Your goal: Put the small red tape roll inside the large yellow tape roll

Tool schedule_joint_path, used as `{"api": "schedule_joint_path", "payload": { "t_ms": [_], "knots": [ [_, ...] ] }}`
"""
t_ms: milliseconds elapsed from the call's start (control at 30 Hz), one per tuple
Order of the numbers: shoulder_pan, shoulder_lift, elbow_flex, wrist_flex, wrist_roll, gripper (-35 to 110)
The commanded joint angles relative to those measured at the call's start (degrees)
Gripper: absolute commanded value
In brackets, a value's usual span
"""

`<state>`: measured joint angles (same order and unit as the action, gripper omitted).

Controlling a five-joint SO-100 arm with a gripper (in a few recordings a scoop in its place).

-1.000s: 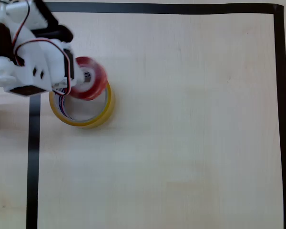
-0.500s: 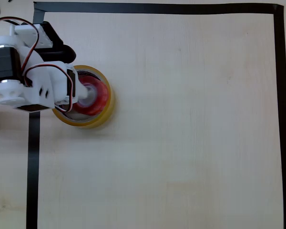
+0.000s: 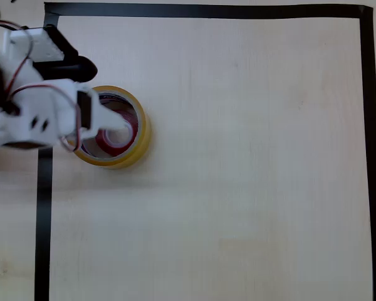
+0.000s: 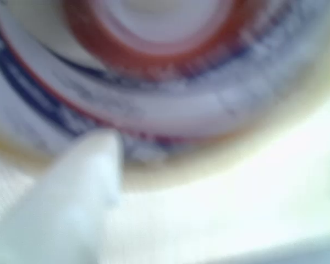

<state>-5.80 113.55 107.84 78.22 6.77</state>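
White jaws: the gripper (image 3: 113,122) reaches from the left in the overhead view, its tip over the hole of the yellow ring; one pale finger (image 4: 80,192) shows blurred in the wrist view. The jaws are partly open.
Red roll: the small red tape roll (image 3: 113,139) now lies inside the ring, with only an arc of it showing below and right of the white finger. The wrist view shows its red band (image 4: 154,47) close beneath the camera, ringed by the printed core.
Change: a second ago the red roll sat high over the ring's upper rim; half a second ago it was centred over the hole, most of its top showing; now it sits lower and darker, and the arm has shifted left.
Yellow roll: the large yellow tape roll (image 3: 141,135) lies flat on the table (image 3: 238,157), in the same spot as before, just right of the black tape border (image 3: 44,207).
Meaning: the placement looks done or nearly so; what seems left is a lift straight out without dragging either roll.
Risk: a finger catching the inner core on the way up.
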Motion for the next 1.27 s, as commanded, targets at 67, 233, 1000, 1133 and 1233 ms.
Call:
{"api": "schedule_joint_path", "payload": {
  "t_ms": [67, 233, 1000, 1133, 1233],
  "knots": [
    [3.3, 24.2, 1.9, 0.3, -2.6, 0],
    [3.1, 52.6, 30.8, -11.9, -4.4, 0],
    [2.9, 77.5, 64.2, -5.8, -8.7, 0],
    [4.0, 77.5, 63.8, -4.0, -8.4, 0],
    [4.2, 77.5, 63.8, -4.0, -8.4, 0]
  ]
}}
